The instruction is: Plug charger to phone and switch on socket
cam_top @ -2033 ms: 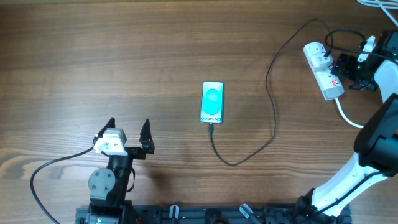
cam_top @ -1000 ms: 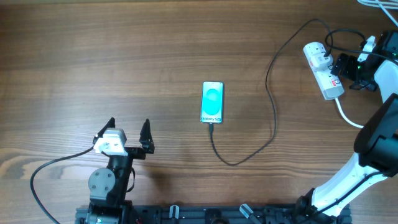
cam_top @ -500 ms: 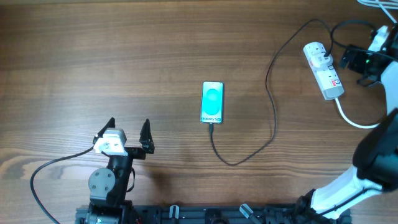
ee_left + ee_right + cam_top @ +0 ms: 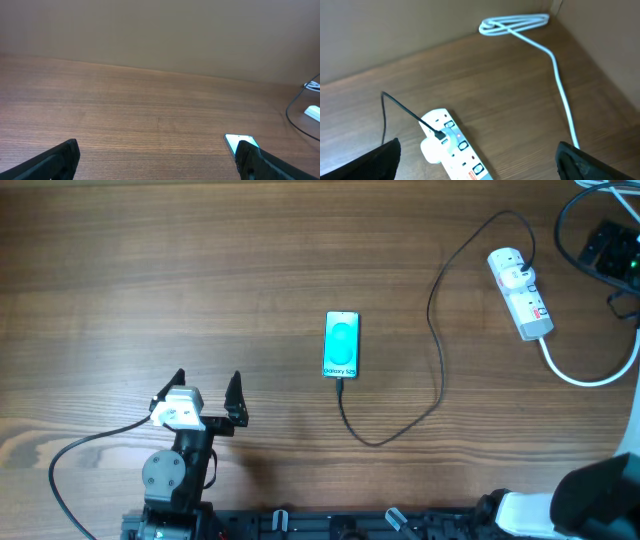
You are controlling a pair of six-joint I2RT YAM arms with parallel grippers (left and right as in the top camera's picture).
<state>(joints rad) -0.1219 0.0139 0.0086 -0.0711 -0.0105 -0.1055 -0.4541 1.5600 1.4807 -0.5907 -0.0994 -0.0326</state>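
The socket (image 4: 520, 293), a white elongated power strip with black-edged white switches, lies at the far right of the wooden counter (image 4: 200, 270), long axis running far-left to near-right. The right hand (image 4: 608, 248), jaws wide and empty, hovers to the right of its far end and is the nearer; the left hand (image 4: 207, 388), also open, sits well apart at near left.

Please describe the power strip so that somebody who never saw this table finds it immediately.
On the wooden table, look at the upper right of the overhead view. There lies the power strip, a white elongated bar lying aslant. Unlike the thin black cable reaching it, it carries small black-edged white switches and trails a thick white cord.
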